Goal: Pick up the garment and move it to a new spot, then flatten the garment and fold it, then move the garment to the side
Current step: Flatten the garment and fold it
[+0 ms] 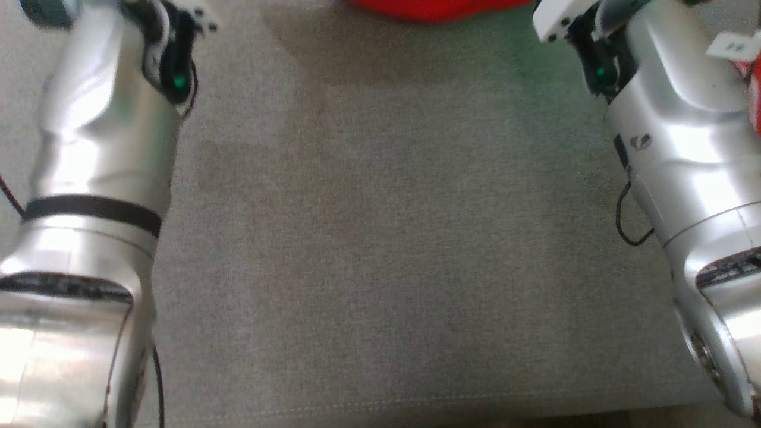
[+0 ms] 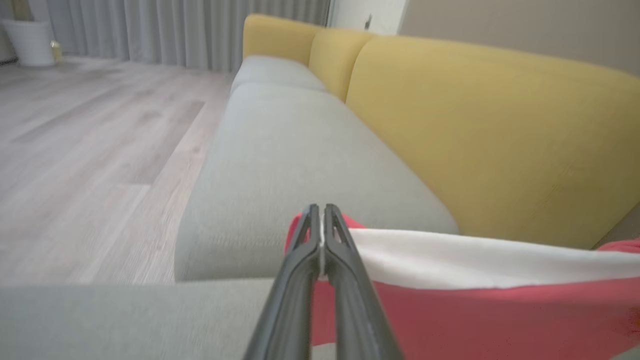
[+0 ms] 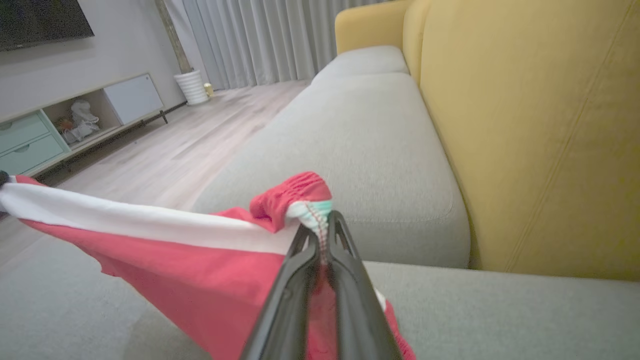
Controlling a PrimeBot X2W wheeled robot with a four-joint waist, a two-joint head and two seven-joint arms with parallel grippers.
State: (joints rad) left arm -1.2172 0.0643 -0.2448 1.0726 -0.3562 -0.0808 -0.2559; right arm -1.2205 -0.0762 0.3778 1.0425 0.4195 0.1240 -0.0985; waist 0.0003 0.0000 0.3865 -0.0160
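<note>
Garment (image 3: 200, 280): red cloth with a broad white band along its upper edge and a gathered elastic hem trimmed pale green. I see it stretched in the air between the left fingers (image 2: 302, 260) and the right fingers (image 3: 297, 285), each pair pinched on one end; the red part hangs below the band, above the grey sofa seat (image 3: 360, 150).

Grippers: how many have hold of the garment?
2. The left gripper is shut on the white-banded edge of the red garment; the right gripper is shut on its gathered elastic corner.
</note>
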